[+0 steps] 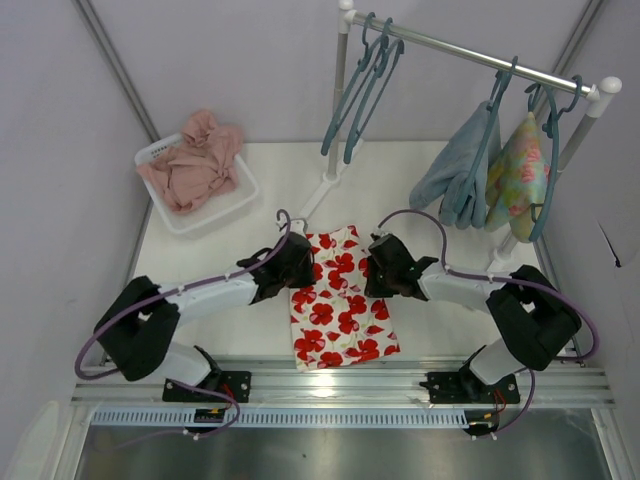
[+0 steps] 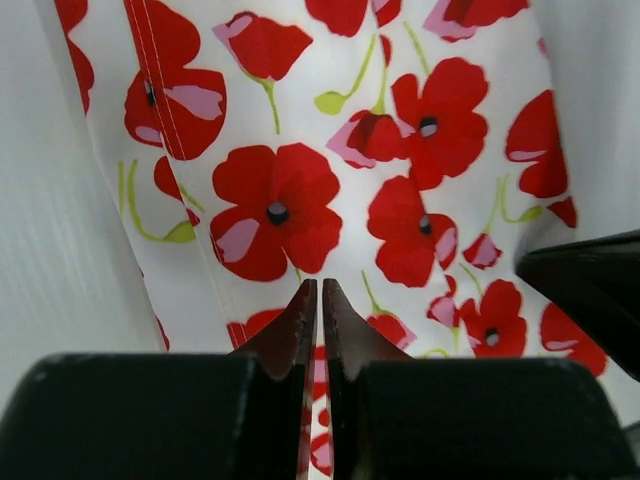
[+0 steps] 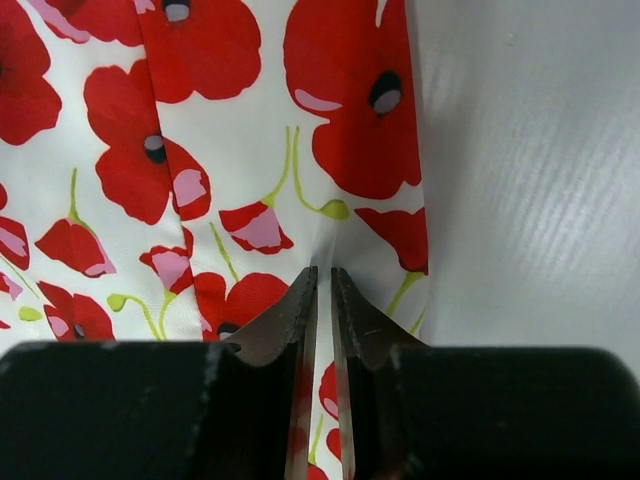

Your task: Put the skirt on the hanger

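On table [image 1: 262,190] centre, skirt [image 1: 342,310] flat; left gripper [image 2: 320,288] closed above its left side, right gripper [image 3: 324,274] clamped on right edge.

A flat white table [image 1: 280,170] carries a small white fabric skirt printed with bold red flowers [image 1: 340,305], spread flat near its front edge. At the far left corner sits a white slotted plastic basket [image 1: 150,152] holding crumpled dusty-pink cloth [image 1: 195,165]. A white metal clothes rack [image 1: 340,100] stands on the far half.
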You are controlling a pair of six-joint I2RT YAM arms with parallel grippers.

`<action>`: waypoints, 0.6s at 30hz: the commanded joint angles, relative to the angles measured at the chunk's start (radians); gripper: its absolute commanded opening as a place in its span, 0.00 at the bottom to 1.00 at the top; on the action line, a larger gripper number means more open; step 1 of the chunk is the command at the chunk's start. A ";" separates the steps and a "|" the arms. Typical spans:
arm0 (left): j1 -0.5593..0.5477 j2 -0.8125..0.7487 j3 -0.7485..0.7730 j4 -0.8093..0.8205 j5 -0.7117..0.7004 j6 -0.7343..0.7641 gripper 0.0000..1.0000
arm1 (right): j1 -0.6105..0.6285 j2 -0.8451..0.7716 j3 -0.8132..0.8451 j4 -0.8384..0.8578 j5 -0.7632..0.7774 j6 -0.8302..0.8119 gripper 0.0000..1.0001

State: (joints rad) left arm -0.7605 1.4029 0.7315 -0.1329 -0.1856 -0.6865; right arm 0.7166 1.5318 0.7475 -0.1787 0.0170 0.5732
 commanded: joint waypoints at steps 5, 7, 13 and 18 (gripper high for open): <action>0.004 0.140 0.055 0.069 0.043 0.013 0.06 | -0.089 -0.049 -0.088 0.051 -0.005 0.004 0.15; 0.004 0.146 0.054 0.073 0.051 0.013 0.04 | -0.103 -0.039 -0.082 0.059 -0.026 -0.009 0.15; -0.025 0.153 0.020 0.081 0.091 -0.027 0.00 | -0.118 0.033 -0.013 0.076 -0.034 -0.045 0.15; -0.097 0.088 -0.046 0.012 0.019 -0.116 0.00 | -0.120 0.132 0.084 0.110 -0.040 -0.076 0.14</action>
State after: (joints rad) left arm -0.8135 1.5433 0.7273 -0.0937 -0.1314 -0.7311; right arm 0.6003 1.5955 0.7757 -0.0910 -0.0277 0.5419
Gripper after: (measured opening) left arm 0.005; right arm 0.144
